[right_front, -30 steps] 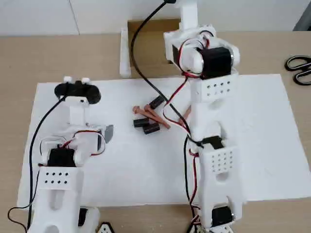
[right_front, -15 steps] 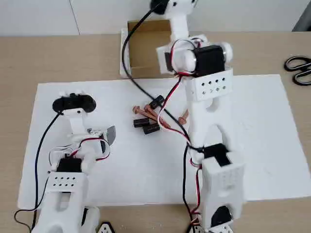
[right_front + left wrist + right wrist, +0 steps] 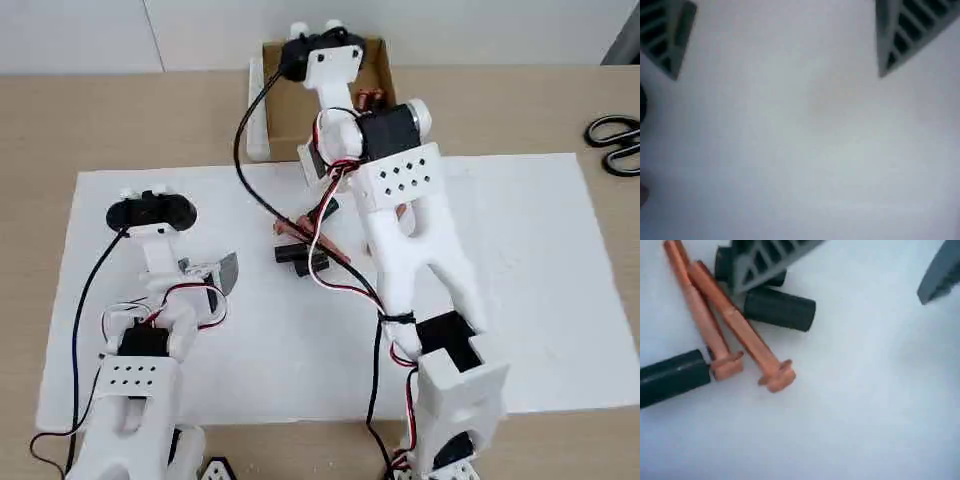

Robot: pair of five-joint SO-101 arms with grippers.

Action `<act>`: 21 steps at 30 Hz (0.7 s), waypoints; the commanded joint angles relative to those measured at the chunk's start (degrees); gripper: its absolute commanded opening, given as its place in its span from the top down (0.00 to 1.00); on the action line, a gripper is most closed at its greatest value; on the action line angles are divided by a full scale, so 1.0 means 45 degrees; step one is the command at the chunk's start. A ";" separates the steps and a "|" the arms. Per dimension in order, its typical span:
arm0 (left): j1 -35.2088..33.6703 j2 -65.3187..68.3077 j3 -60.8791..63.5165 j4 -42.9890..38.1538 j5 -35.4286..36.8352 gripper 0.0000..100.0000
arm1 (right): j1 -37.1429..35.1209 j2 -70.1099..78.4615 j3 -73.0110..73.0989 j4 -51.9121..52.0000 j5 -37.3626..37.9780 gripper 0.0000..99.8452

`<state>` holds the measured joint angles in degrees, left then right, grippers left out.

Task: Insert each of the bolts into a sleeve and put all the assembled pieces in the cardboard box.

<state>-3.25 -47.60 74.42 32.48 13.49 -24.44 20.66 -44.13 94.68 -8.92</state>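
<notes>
High view: we see the right arm (image 3: 400, 180) covering some bolts (image 3: 735, 325) and sleeves (image 3: 780, 307), scissors (image 3: 615, 140) far right; left claw (image 3: 780, 55), right claw (image 3: 850, 275) both gaping.

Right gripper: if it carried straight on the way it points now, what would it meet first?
Probably a black sleeve: one finger of the open right gripper hangs right over the sleeves, beside two bolts. Between the fingers lies bare white sheet. Depth is unclear.

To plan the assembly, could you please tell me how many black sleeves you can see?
3 sleeves: one beside a bolt head, one past the bolts, one partly behind a finger. The right arm may hide others.
</notes>
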 commanded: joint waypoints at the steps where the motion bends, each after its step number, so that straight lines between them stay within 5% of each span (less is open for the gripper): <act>1: 0.0000 -0.0156 0.0010 -0.0332 0.0039 0.76 | -0.0010 0.0850 -0.0039 -0.0596 -0.2520 0.77; 11: 0.0000 -0.0156 0.0010 -0.0352 0.0059 0.76 | -0.0088 0.4835 -0.0117 -0.1651 -0.7404 0.77; 21: 0.0020 -0.0156 0.0010 -0.0352 0.0059 0.76 | -0.0088 0.5011 -0.0117 -0.3663 -0.8010 0.77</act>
<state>-3.25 -47.60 74.68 32.31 13.49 -24.53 43.96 -44.04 79.91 -44.62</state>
